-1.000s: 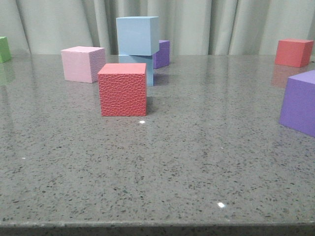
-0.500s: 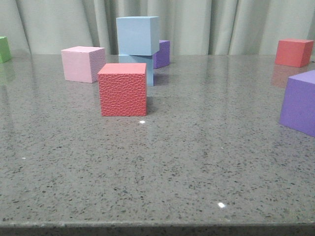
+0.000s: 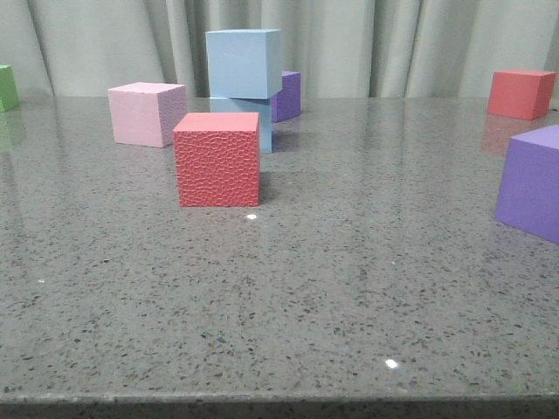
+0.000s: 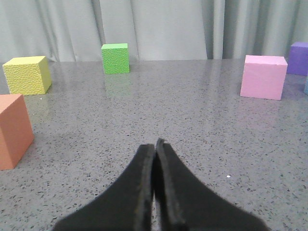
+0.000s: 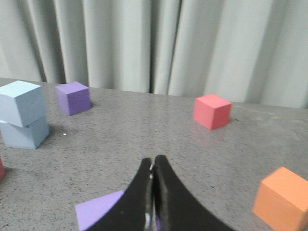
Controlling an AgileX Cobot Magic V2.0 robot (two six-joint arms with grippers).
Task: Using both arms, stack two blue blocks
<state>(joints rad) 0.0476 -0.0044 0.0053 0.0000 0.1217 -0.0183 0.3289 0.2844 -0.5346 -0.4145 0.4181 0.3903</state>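
Blue lower block half-hidden behind red cube

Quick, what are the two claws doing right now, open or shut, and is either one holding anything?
Left gripper: closed, fingers pressed together, holding nothing.
Right gripper: closed, fingers pressed together, holding nothing.

Speckled grey table under scattered cubes

Left gripper closed above table, pink cube ahead.
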